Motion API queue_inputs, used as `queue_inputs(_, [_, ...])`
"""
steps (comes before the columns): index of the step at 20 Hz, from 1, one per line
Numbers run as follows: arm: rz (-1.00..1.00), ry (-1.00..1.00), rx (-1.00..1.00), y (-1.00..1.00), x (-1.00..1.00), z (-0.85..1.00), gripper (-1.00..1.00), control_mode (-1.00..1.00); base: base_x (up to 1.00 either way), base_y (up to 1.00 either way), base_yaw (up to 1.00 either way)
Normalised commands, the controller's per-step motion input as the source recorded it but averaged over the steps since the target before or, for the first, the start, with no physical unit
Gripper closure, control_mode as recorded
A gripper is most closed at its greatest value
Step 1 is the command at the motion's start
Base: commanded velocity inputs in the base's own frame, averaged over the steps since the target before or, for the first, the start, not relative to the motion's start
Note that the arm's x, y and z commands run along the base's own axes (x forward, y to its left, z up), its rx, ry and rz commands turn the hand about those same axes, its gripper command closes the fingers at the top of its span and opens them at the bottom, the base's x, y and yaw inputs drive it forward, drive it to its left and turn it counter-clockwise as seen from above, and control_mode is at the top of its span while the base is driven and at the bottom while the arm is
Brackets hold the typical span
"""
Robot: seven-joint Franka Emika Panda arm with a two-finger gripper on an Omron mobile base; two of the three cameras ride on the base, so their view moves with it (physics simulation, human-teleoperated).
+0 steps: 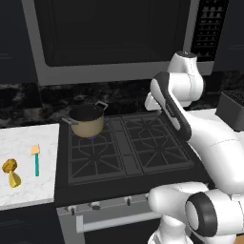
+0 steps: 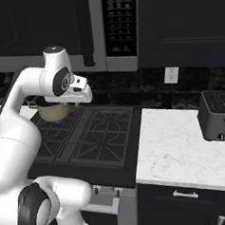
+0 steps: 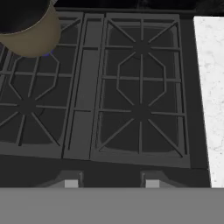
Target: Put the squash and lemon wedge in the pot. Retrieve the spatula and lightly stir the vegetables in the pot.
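Above the stove (image 3: 131,100) the hand (image 2: 80,95) hangs and holds nothing, and I cannot tell how far it is open. Off to the left on the white tabletop (image 1: 28,143), the lumpy squash (image 1: 9,165) touches the lemon wedge (image 1: 15,180), with the spatula (image 1: 36,159) near and the pot (image 1: 87,121) well apart on a back burner. Both bits look light, and the smooth lemon may slip, so pinch each across its middle.

Left of frame: white marble counter (image 1: 33,138) carrying the squash (image 1: 9,165), lemon wedge (image 1: 15,180) and spatula (image 1: 36,159). Centre: black stove (image 1: 124,147); pot (image 1: 87,120) on its rear-left burner. Right counter (image 2: 183,147) carries a toaster (image 2: 217,115).
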Motion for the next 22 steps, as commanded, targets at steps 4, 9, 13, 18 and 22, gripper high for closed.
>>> queue_inputs(4, [0.00,-0.04,0.00,0.00,-0.15,0.00,-1.00,-1.00,0.00,0.00,0.00])
queue_inputs(9, [0.00,-0.05,0.00,0.01,-0.52,0.00,-1.00,-1.00,0.00,0.00,0.00])
queue_inputs(13, [0.01,0.00,0.00,0.06,-0.52,0.00,-1.00,-1.00,0.00,0.00,0.00])
queue_inputs(18, [0.03,-0.04,0.00,0.13,-0.53,0.00,-1.00,-1.00,0.00,0.00,0.00])
queue_inputs(22, [0.00,-0.08,0.00,0.05,-0.40,0.00,-1.00,-1.00,0.00,0.00,0.00])
